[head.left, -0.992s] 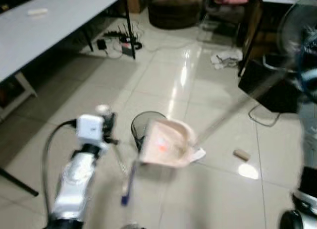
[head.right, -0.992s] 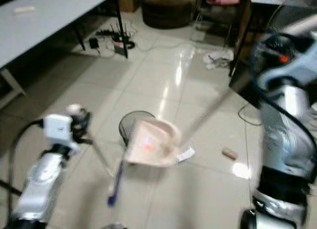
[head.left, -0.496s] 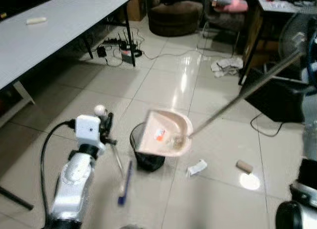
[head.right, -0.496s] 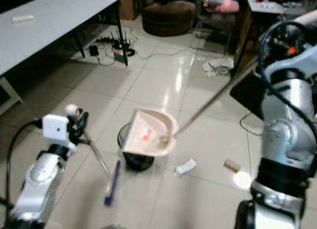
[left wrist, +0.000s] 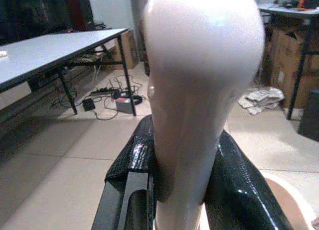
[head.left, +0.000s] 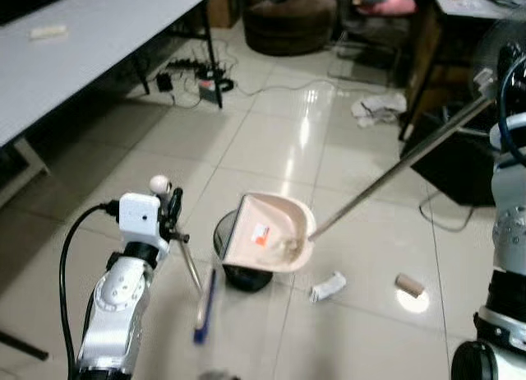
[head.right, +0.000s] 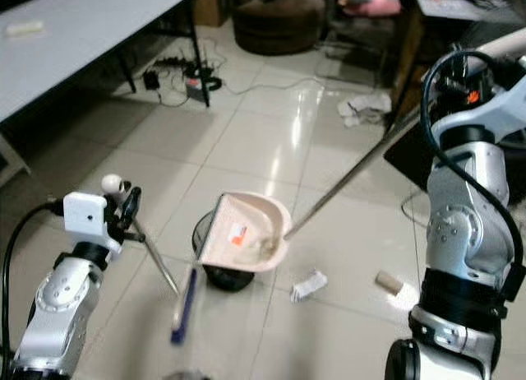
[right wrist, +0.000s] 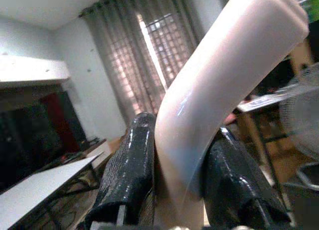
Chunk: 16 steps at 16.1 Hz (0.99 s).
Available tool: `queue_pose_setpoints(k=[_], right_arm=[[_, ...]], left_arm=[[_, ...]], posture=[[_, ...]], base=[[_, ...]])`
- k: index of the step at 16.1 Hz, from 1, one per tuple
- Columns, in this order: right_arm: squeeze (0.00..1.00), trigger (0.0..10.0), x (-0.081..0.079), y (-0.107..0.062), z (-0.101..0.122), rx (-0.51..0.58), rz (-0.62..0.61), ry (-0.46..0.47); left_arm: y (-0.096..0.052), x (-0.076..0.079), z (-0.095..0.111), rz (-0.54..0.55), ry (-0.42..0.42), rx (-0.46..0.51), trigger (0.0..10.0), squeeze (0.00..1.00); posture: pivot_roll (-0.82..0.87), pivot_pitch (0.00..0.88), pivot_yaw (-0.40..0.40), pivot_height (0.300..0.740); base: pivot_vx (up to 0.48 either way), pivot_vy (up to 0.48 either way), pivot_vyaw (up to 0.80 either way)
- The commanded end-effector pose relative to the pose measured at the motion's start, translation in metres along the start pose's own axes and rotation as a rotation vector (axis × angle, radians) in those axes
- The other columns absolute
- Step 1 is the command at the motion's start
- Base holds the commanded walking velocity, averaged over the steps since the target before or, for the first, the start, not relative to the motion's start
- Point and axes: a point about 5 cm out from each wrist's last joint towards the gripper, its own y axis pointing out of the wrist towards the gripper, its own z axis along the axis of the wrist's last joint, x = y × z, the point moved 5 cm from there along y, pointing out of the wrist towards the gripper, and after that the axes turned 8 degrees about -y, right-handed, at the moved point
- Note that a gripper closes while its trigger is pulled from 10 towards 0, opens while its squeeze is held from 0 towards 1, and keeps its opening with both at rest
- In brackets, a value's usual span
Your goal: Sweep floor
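My left gripper (left wrist: pixel 182 135) is shut on the white knobbed top of the broom handle (head.left: pixel 159 184). A thin rod runs from it down to the blue brush head (head.left: pixel 203 308) on the tiles. My right gripper (right wrist: pixel 182 130) is shut on the white grip of the dustpan's long metal handle (head.left: pixel 394 168), up at the right (head.right: pixel 460 71). The pale pink dustpan (head.left: pixel 271 242) hangs tilted over a round black bin (head.left: pixel 238 275). A crumpled white scrap (head.left: pixel 329 286) and a small brown roll (head.left: pixel 408 285) lie on the floor to the right of the bin.
A grey table (head.left: pixel 74 43) stands at the left, with a power strip and cables (head.left: pixel 201 74) under its far end. A brown pouf (head.left: pixel 288 22), crumpled paper (head.left: pixel 380 107), a black box (head.left: pixel 460 162) and a desk leg (head.left: pixel 415 76) are at the back right.
The dustpan has moved sideways and still tips over the bin. The white scrap that was at its edge lies apart on the tiles. The camera has shifted.
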Motion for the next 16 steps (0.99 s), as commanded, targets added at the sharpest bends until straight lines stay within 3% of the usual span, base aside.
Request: queue_pose_setpoints(k=[1, 6, 16], right_arm=[[0.00, 10.0, -0.008, -0.001, 0.005, 0.028, 0.028, 0.030], [0.00, 10.0, -0.014, -0.001, 0.008, 0.056, 0.057, 0.037], [0.00, 10.0, -0.023, 0.005, 0.009, 0.108, 0.106, -0.012]], left_arm=[[0.002, -0.005, 0.013, 0.016, 0.029, 0.043, 10.0, 0.00], [0.007, -0.007, 0.013, 0.024, 0.015, 0.036, 10.0, 0.00], [0.008, -0.001, 0.003, 0.010, 0.032, -0.007, 10.0, 0.00]], posture=[[0.02, 0.037, 0.039, 0.740], [0.02, 0.036, 0.049, 0.740], [0.03, 0.027, 0.051, 0.740]], base=[[0.398, 0.000, 0.00], [0.394, 0.000, 0.00], [0.000, 0.000, 0.00]])
